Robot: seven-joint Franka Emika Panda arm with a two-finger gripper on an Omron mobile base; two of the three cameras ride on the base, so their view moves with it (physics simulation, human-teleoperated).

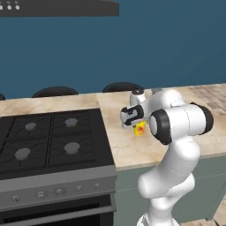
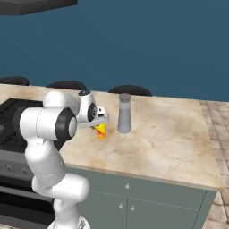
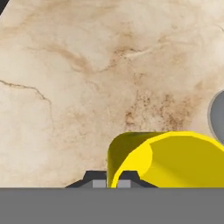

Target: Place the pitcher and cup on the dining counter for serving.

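Observation:
My gripper (image 2: pixel 102 123) is shut on the rim of the small yellow cup (image 2: pixel 101 130), one finger inside and one outside the wall. The cup (image 1: pixel 139 129) hangs low over the dining counter (image 2: pixel 170 138); whether it touches the counter, I cannot tell. In the hand view the cup (image 3: pixel 175 157) sits right at my gripper (image 3: pixel 110 181) over the marble dining counter (image 3: pixel 65 87). The tall grey pitcher (image 2: pixel 124 114) stands upright on the counter just right of the cup, a small gap apart. Its grey edge, the pitcher (image 3: pixel 217 116), shows at the right of the hand view.
A black stove (image 1: pixel 48 141) with several burners adjoins the counter on the left. Dark stool backs (image 2: pixel 129 90) line the far edge of the counter. A range hood (image 1: pixel 57 8) hangs above the stove. Bare marble stretches to the right of the pitcher.

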